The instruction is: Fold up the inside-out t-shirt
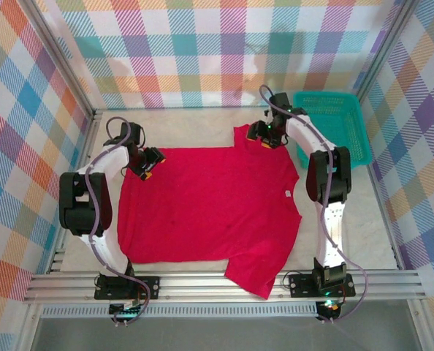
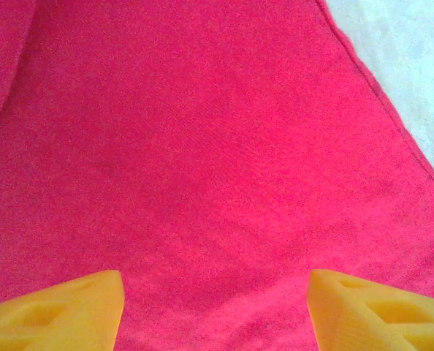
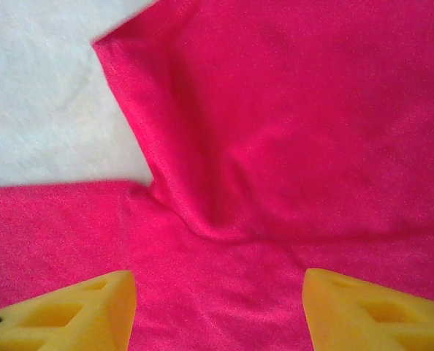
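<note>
Right up front in the left wrist view: two yellow fingertips (image 2: 63,311) of the left gripper (image 2: 217,314), spread wide with nothing pinched between them, poised over flat red cloth. Can't tell whether actually touching it. Stitched edge of the inside-out t-shirt (image 2: 202,146) running diagonally down the upper right, pale table (image 2: 414,66) beyond it.

Same story on the right wrist: right gripper (image 3: 217,311) with jaws well apart, holding nothing, over the spot where a sleeve (image 3: 166,110) meets the body. Soft fold at that armpit notch, bare table filling the upper left corner.

From the top view, shirt (image 1: 210,205) laid out flat mid-table, collar side to the right with the small white tag (image 1: 285,193) there. Left gripper (image 1: 150,162) at the far left corner of the cloth, right gripper (image 1: 264,135) over the far sleeve (image 1: 242,135). Near sleeve (image 1: 257,274) lapping onto the metal rail (image 1: 202,281) at the near edge.

Room to move: decent bare strip of table (image 1: 363,227) right of the shirt, another along the far side, much tighter on the left by the left arm. Plaid walls (image 1: 202,51) boxing in three sides.

Teal basket (image 1: 334,124) in the far right corner, just beside the right arm, only its own mesh floor visible inside.
</note>
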Controlling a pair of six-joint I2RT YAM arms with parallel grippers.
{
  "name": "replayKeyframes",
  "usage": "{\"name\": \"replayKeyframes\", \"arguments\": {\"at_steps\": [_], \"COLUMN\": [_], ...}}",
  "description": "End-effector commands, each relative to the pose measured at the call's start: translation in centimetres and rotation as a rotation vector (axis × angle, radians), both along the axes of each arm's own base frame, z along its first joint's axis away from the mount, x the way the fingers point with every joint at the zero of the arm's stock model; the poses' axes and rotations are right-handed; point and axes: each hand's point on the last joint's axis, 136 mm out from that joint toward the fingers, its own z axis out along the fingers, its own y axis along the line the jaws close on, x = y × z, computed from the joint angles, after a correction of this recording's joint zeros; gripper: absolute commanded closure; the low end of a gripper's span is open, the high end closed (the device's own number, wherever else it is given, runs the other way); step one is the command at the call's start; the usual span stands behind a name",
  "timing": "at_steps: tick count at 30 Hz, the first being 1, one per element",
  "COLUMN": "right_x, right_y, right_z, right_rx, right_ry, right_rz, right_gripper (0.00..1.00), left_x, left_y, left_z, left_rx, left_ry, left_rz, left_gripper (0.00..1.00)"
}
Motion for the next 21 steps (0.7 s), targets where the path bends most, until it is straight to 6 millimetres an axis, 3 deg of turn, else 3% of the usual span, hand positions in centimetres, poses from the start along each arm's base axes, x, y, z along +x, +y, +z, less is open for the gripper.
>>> {"name": "replayKeyframes", "arguments": {"at_steps": [1, 6, 11, 17, 19, 21], "right_x": [-1.3, -1.8, 0.7, 6.7, 8.3, 9.3], "right_y": [-1.2, -1.4, -1.6, -1.9, -1.9, -1.4], "right_z": [-2.3, -7.3, -10.2, -10.4, -9.7, -8.2], "right_rx": [-0.068, -0.101, -0.131, -0.13, -0.1, -0.043], "right_ry": [0.018, 0.126, 0.15, 0.1, 0.063, 0.022], "right_rz": [0.003, 0.007, 0.004, -0.015, -0.026, -0.032], "right_gripper": [0.37, 0.37, 0.39, 0.4, 0.4, 0.4], "left_x": [0.6, 2.2, 4.9, 9.8, 11.2, 12.1], "left_y": [1.6, 2.5, 3.6, 5.3, 6.1, 7.1], "left_z": [-2.8, -6.6, -8.9, -9.1, -8.1, -5.8], "left_rx": [0.001, -0.011, 0.014, 0.043, 0.043, 0.07], "left_ry": [0.055, 0.124, 0.157, 0.136, 0.12, 0.089], "left_rz": [0.054, 0.112, 0.136, 0.161, 0.166, 0.17], "left_gripper": [0.33, 0.34, 0.35, 0.36, 0.36, 0.36]}}
